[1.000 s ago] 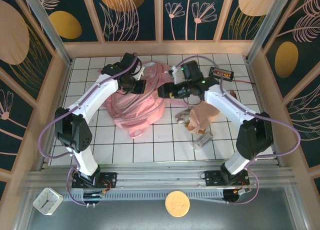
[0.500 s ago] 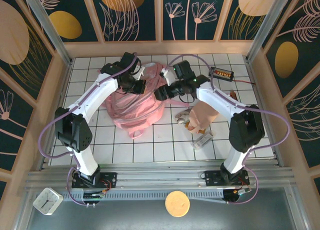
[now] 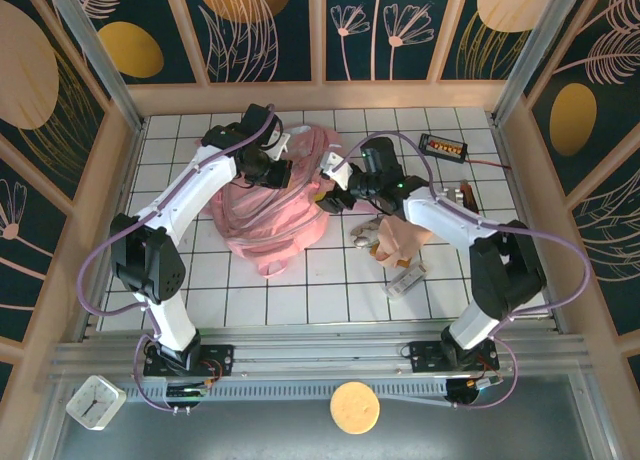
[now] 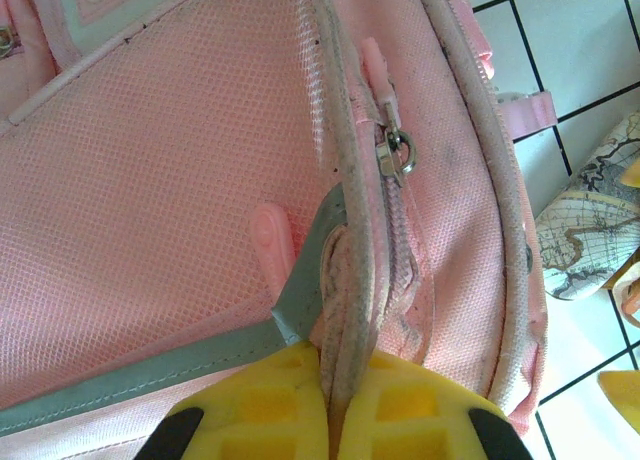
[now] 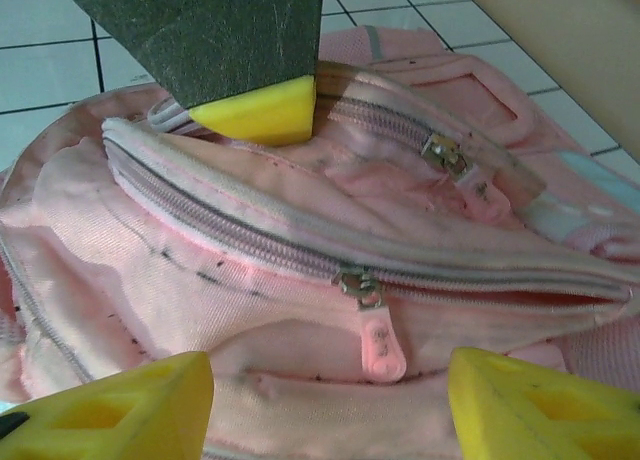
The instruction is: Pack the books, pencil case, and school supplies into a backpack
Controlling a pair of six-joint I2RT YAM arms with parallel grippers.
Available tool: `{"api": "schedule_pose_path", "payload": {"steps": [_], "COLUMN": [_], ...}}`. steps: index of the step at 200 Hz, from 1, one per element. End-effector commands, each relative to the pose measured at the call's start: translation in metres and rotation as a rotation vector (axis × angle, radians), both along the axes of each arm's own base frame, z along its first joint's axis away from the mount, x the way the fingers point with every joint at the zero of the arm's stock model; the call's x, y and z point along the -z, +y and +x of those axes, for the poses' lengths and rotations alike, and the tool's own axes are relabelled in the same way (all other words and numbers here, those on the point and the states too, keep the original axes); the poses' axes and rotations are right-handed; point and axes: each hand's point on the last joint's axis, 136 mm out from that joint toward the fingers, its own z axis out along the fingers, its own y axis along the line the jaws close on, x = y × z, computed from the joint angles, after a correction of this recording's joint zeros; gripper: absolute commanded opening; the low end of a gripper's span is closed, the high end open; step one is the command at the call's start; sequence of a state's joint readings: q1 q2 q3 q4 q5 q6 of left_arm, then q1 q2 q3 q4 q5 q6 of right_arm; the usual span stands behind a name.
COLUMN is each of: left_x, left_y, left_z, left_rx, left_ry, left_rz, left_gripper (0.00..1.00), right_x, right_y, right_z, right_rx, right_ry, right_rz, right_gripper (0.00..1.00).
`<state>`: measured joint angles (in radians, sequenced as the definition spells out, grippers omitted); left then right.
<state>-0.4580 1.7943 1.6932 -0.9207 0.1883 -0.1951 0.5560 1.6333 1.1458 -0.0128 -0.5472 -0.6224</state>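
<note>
1. Since a second ago, the right arm had shifted its wrist slightly nearward; the backpack had stayed at the table's far middle.
2. Left gripper was pinched tight on the backpack's zip rim.
3. Right gripper hovered at the zip mouth, jaws well apart, holding nothing.
4. Folds hid the inside.
5. Right arm reached past the pencil case, just right of the backpack.

Wears white shells over black joints; trails lilac cables; ends in yellow foam gripper pads.
</note>
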Motion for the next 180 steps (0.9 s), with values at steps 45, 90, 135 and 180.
{"api": "schedule_pose_path", "payload": {"steps": [45, 90, 135, 180], "left_x": [-0.019, -0.019, -0.017, -0.014], "left_y": [-0.005, -0.006, -0.006, -0.006], "left_z": [-0.006, -0.004, -0.003, -0.004], "left_rx": [0.004, -0.008, -0.018, -0.02], "left_ry": [-0.02, -0.021, -0.015, -0.006], "left_rz": [-0.071, -0.078, -0.083, -0.079], "left_gripper": [0.0, 0.0, 0.0, 0.0], "right_x": [0.007, 0.017, 0.013, 0.008], "right_y": [0.01, 0.013, 0.015, 0.019], "right_z": [0.03, 0.036, 0.03, 0.028], "right_rx": [-0.039, -0.034, -0.051, -0.061], "right_ry": [-0.035, -0.004, -0.003, -0.008], "right_rz": [0.034, 0.032, 0.041, 0.053], "right_gripper": [0.56, 0.18, 0.14, 0.2]}}
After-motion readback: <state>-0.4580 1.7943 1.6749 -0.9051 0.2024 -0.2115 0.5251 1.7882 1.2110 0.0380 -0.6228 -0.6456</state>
